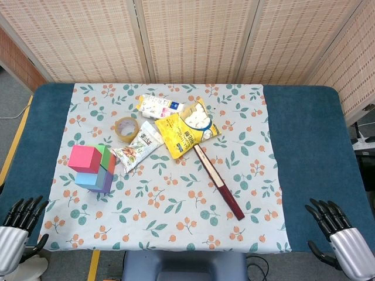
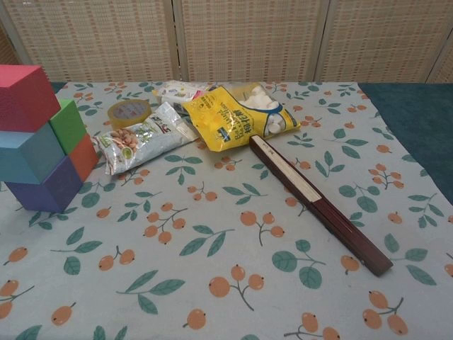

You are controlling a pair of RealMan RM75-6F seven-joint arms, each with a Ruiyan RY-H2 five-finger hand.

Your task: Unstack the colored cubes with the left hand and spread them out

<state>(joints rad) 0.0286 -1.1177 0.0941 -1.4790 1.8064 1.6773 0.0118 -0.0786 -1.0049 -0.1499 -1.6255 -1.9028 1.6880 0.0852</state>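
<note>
A stack of coloured cubes stands on the left of the floral cloth: a pink cube (image 1: 84, 158) (image 2: 23, 95) on top, a light blue cube (image 1: 91, 179) (image 2: 32, 154) under it and a purple cube (image 1: 101, 187) (image 2: 44, 190) at the bottom. Behind these are a green cube (image 1: 104, 157) (image 2: 69, 125) over an orange-red cube (image 1: 111, 164) (image 2: 84, 156). My left hand (image 1: 19, 229) rests at the near left table edge, fingers apart, holding nothing, well below the stack. At the near right edge my right hand (image 1: 338, 230) lies open too. Neither hand shows in the chest view.
Right of the stack lie a nut packet (image 1: 136, 149), a tape roll (image 1: 126, 129), a yellow snack bag (image 1: 186, 130), a white packet (image 1: 159, 106) and a closed dark red fan (image 1: 218, 182). Blue table (image 1: 307, 146) borders the cloth on both sides.
</note>
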